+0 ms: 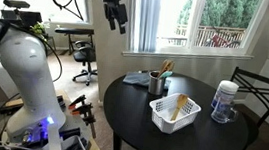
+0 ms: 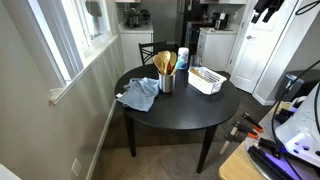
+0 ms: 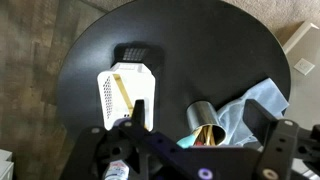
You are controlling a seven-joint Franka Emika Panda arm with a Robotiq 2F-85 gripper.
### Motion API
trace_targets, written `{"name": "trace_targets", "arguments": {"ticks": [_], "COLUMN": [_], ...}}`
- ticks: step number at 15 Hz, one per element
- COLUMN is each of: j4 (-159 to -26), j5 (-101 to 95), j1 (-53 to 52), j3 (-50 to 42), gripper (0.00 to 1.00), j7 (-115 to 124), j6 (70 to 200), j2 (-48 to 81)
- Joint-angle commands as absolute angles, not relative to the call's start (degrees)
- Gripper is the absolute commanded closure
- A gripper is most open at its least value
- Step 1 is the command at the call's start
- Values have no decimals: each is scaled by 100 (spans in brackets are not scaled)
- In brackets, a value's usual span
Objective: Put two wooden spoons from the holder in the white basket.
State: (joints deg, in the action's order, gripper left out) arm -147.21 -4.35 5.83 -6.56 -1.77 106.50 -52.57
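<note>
The white basket point(image 1: 174, 113) point(image 2: 207, 79) point(image 3: 112, 92) stands on the round black table point(image 3: 200, 50) with a wooden spoon point(image 3: 122, 88) point(image 1: 178, 107) lying in it. The silver holder point(image 1: 157, 84) point(image 2: 167, 82) point(image 3: 203, 115) stands beside it with more wooden spoons point(image 2: 165, 62) point(image 3: 205, 137) upright in it. My gripper point(image 1: 114, 11) point(image 2: 265, 10) point(image 3: 212, 114) is open and empty. It hangs high above the table, looking down on the holder and basket.
A crumpled blue cloth point(image 1: 136, 79) point(image 2: 138, 94) point(image 3: 255, 105) lies next to the holder. A white and blue canister point(image 1: 224, 101) point(image 2: 182, 58) stands near the basket. A black chair point(image 1: 258, 93) is at the table. A window wall point(image 2: 70, 50) runs along one side.
</note>
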Motion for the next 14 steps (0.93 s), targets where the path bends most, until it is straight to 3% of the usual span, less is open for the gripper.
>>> {"name": "trace_targets", "arguments": {"ticks": [1,7,14], "j4": [-14702,-14724,-14725], "j5": [-423,-429,67], "j1": [598,619,612], "j3": [-646,-650,-1490], "gripper": [0,0,0], "j7": [-189,-152,-323], "j6": [10633,10721,12085], "j2": [-5248,-5201,-3597]}}
